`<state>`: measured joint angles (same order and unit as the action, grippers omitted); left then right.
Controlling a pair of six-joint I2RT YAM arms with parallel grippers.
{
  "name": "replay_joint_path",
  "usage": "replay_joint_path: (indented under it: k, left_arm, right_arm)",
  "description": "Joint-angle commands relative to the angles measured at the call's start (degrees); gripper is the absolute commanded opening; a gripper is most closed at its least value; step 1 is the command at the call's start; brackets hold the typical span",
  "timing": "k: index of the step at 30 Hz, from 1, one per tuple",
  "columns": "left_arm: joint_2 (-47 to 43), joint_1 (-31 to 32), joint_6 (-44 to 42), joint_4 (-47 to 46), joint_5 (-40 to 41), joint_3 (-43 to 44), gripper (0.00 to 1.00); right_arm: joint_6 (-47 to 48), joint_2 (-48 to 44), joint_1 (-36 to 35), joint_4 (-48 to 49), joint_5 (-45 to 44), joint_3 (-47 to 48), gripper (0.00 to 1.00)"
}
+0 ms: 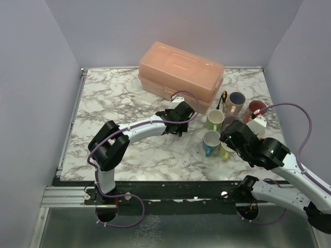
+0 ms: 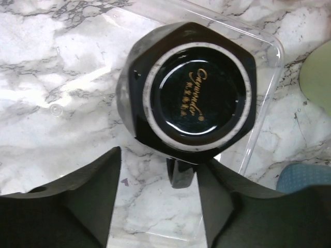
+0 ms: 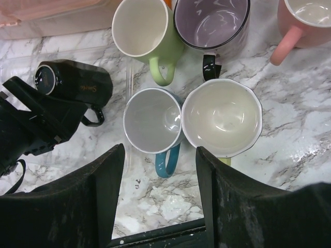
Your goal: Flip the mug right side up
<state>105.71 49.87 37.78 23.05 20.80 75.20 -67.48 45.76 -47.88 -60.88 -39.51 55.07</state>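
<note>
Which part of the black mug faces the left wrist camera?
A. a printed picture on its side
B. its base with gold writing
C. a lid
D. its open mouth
B: in the left wrist view the black mug shows its ringed underside with gold lettering, and no opening is visible.

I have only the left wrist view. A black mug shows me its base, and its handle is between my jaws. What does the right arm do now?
Observer: The right gripper hangs over the blue-handled mug and the cream mug, jaws open, holding nothing.
Operator: Is the black mug fully upside down?
Observer: It seems not. In the right wrist view the black mug looks to lie on its side, base turned toward the left gripper.
Operator: What is beyond it?
Observer: A peach plastic box, lid closed, at the far side of the table.
</note>
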Motion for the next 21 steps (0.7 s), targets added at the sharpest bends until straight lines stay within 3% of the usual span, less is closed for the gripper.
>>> replay_joint_path:
  k: [1,5,10,16,21]
  left_arm:
    - [-1.5,-0.2,-3.7,0.5,-1.9,0.0,0.55]
    - [-0.9,-0.2,-4.7,-0.3,-3.1,0.0,0.46]
    - [0.8,-0.2,-4.5,-1.4,-1.6,0.0,0.43]
    - [2.1,-0.2,-4.8,-1.6,0.0,1.2,0.29]
    - [1.6,-0.2,-6.1,-2.6,0.8,0.9,0.0]
  right_arm:
    - [-1.0,0.7,0.4,1.2,0.9,-0.9,0.61]
    - [-1.0,0.9,0.4,1.8,1.5,-0.9,0.61]
    - [-0.7,1.0,0.4,2.9,2.0,-1.2,0.61]
    - [-0.1,1.4,0.4,3.4,2.5,-0.8,0.6]
    - [0.3,1.1,0.4,3.9,2.8,-0.7,0.61]
